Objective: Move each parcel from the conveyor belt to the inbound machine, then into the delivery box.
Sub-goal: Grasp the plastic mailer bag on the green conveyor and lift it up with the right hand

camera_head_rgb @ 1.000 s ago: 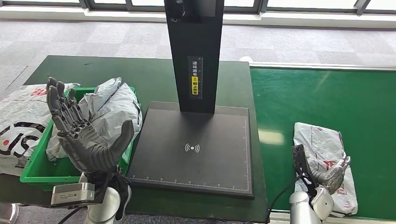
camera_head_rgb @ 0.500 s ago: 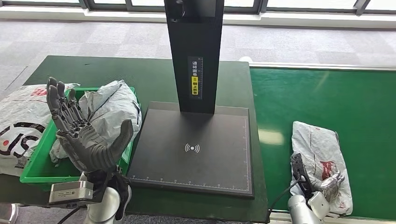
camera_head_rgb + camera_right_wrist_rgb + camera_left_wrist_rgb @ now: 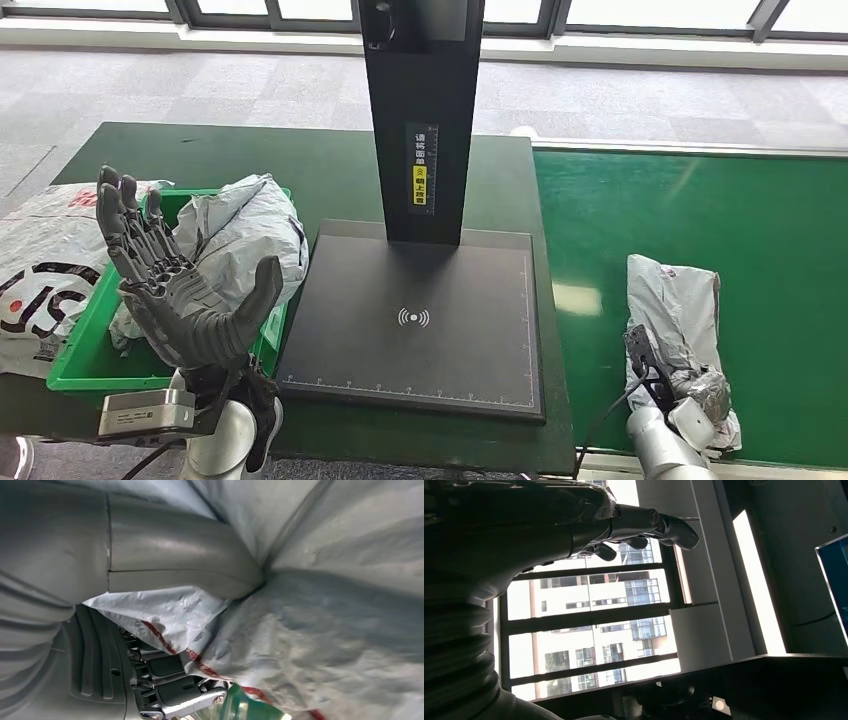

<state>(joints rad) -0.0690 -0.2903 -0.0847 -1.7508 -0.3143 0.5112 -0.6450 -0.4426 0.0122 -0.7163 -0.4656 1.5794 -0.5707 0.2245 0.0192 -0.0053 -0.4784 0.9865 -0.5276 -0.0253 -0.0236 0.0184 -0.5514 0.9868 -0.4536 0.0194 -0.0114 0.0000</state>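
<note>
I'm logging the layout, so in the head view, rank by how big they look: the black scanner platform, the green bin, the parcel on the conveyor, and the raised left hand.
1. Scanner platform, clearly largest.
2. Green bin and left hand: unsure; the hand is nearer and covers part of the bin.
3. Parcel on the conveyor, smallest.

Left hand (image 3: 185, 300) raised, palm up, fingers (image 3: 125, 225) spread; right hand (image 3: 690, 395) low, fingers closed in a grasp.

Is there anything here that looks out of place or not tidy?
Yes. One parcel lies on the table outside the green delivery box, beside its outer wall, and another parcel bulges over the box rim toward the inbound machine.
</note>
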